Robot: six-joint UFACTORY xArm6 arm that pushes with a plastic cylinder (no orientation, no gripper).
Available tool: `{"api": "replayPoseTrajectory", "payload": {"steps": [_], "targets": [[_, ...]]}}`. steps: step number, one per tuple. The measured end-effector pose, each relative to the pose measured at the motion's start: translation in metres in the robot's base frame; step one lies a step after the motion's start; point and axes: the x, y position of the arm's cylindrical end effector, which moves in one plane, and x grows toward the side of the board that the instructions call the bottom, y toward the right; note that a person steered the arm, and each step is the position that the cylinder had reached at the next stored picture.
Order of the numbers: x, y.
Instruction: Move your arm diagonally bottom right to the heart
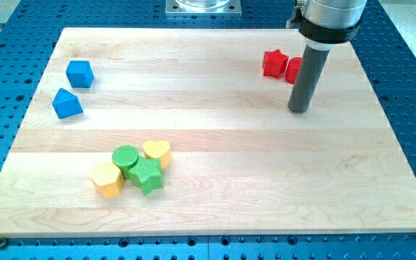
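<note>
Camera view, my tip (pixel 299 110) beside red blocks (pixel 274 63)

My tip (pixel 300 110) points straight down from the upright rod, apparently touching the surface.

my tip (pixel 299 110) | just below-right of red star (pixel 274 63) | yellow heart (pixel 157 152) far toward the view's bottom left

So the wooden board (pixel 215 202) has eight blocks: two blue ones (pixel 79 73) (pixel 67 103), two red (pixel 274 63) (pixel 293 69), two green (a cylinder (pixel 126 158), a star (pixel 148 175)), two yellow (a heart (pixel 157 152), a hexagon (pixel 107 179)).
</note>
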Motion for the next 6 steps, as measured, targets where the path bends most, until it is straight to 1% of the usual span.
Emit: {"api": "replayPoseTrajectory", "payload": {"steps": [2,3,4,5,6], "targets": [[0.004,0.000],[0.015,-0.019],[0.069,-0.035],[0.128,-0.086],[0.158,-0.156]]}}
